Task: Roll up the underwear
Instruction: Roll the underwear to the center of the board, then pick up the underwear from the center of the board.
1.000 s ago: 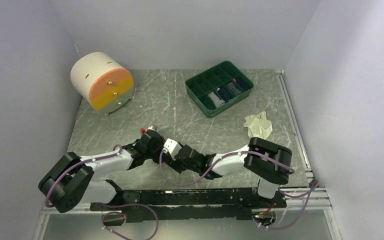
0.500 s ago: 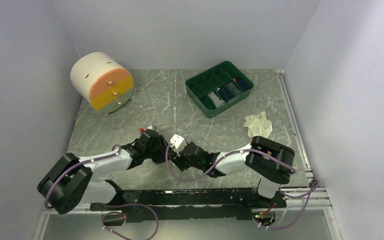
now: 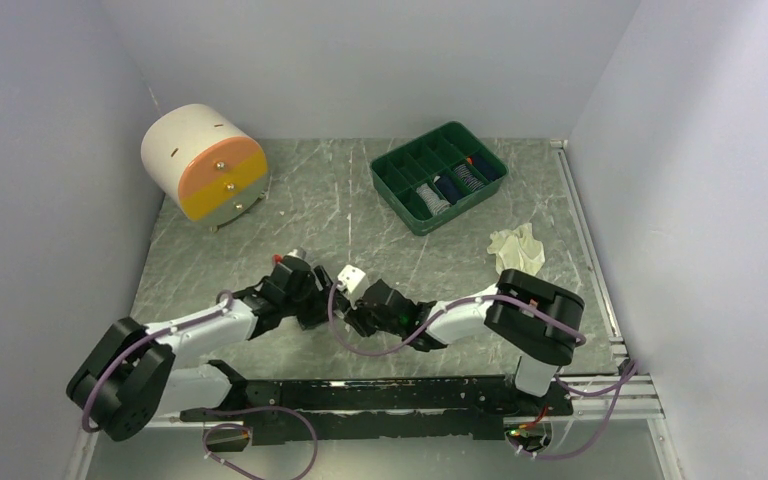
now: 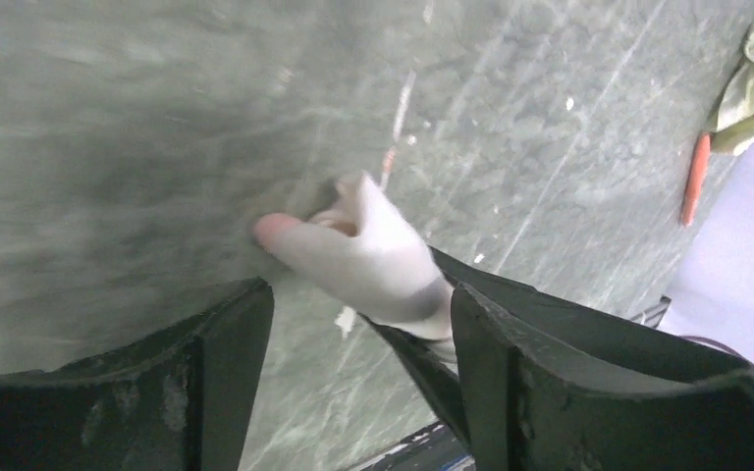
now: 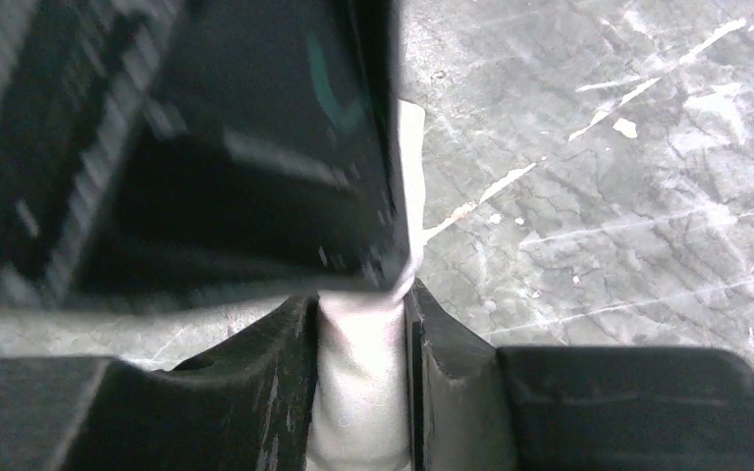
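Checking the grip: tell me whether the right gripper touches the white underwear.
Touching. Right wrist view: the right gripper squeezes the white underwear between its jaws.

The rolled underwear (image 4: pixel 373 265) is soft, smooth white cloth; the table (image 4: pixel 157 118) is matt, scratched, grey-green marbled stone-look.

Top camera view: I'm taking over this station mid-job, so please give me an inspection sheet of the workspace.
Surface: grey-green marbled table, scuffed with pale streaks.
Job's things: white underwear roll pinched in the right tool; cream underwear crumpled near the right edge.
Clutter: green divided tray holding small rolled items; round drawer box, far left.
Tools: left tool open, the roll showing between its fingers; right tool shut on the roll.
Cables: purple cables in loose loops; no snag seen.
Surroundings: plain pale walls on three sides.
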